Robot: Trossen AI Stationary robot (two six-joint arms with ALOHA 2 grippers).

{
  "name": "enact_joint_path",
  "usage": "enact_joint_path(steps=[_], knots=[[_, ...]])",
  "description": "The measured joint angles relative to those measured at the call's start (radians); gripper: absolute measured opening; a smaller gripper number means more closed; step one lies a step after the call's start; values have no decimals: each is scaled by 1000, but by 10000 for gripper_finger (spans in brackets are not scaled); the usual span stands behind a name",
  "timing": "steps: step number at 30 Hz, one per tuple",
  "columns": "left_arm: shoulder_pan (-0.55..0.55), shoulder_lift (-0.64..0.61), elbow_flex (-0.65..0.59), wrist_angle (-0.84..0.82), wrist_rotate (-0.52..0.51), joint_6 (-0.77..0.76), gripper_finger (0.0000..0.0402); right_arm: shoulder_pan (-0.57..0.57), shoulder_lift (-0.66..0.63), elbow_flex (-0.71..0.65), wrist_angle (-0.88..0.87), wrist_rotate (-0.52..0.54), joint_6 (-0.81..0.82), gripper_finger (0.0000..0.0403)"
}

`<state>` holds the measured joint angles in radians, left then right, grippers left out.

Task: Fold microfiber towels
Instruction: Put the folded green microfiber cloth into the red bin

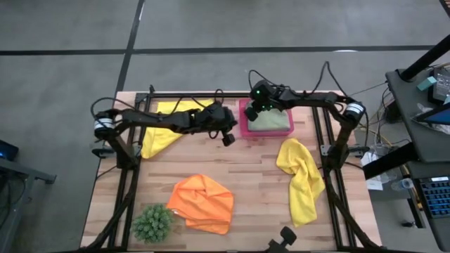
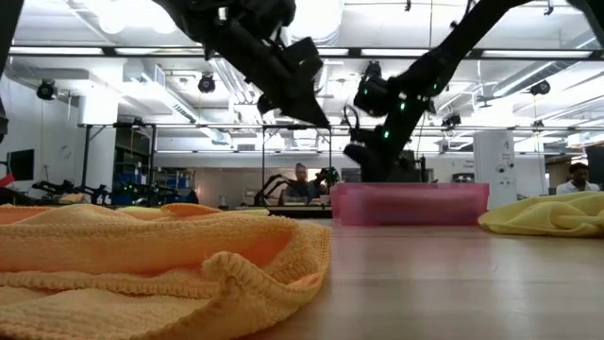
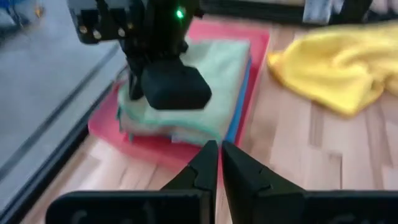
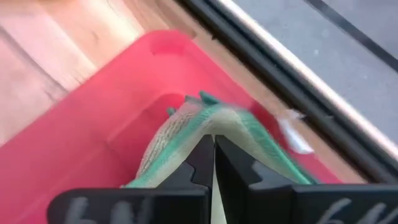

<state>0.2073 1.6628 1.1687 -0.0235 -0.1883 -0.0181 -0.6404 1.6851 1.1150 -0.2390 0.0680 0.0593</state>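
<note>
A folded sage green towel (image 1: 273, 121) lies in the pink tray (image 1: 267, 134) at the table's far middle. It sits on a blue towel whose edge (image 3: 240, 115) shows under it. My right gripper (image 4: 213, 144) is shut over the green towel's left end. My left gripper (image 1: 228, 139) is shut and empty. It hangs above the table just left of the tray, pointing at it. One yellow towel (image 1: 163, 135) lies spread under my left arm. Another yellow towel (image 1: 302, 179) lies crumpled at the right. An orange towel (image 1: 202, 204) lies crumpled near the front. My right gripper sets its shut fingertips (image 4: 205, 155) on the top of the folded green towel, near its folded edge (image 4: 208, 121) at the tray's left end. The fingers slant down from the right. The towel lies flat in the tray on the blue one.
A spiky green plant ball (image 1: 152, 223) stands at the near left corner. Bare wood shows between the tray and the orange towel. Black frame posts run along the table's left and right sides. People sit in the room beyond the far edge.
</note>
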Motion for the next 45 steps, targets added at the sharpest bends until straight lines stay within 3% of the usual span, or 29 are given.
enact_joint_path(steps=[5, 9, 17, 32, 39, 45], knots=[[0, -18, -49, 43, 0, 0, 8, 27, -69, -3, -116, -65, 22, 9], [0, -13, -72, 103, 0, 2, 8, 59, -91, -50, -96, -95, 51, 9], [-1, -12, -81, 121, 1, 3, 8, 74, -9, -114, -8, -96, 89, 9], [-1, -12, -81, 121, 2, 1, 8, 47, -61, -22, 17, -92, 33, 9], [-1, -12, -81, 120, 5, 0, 8, 38, -24, -28, 83, 3, -1, 9], [0, -12, -33, 118, 122, -1, 1, 37, -161, -20, -87, 2, -34, 9]])
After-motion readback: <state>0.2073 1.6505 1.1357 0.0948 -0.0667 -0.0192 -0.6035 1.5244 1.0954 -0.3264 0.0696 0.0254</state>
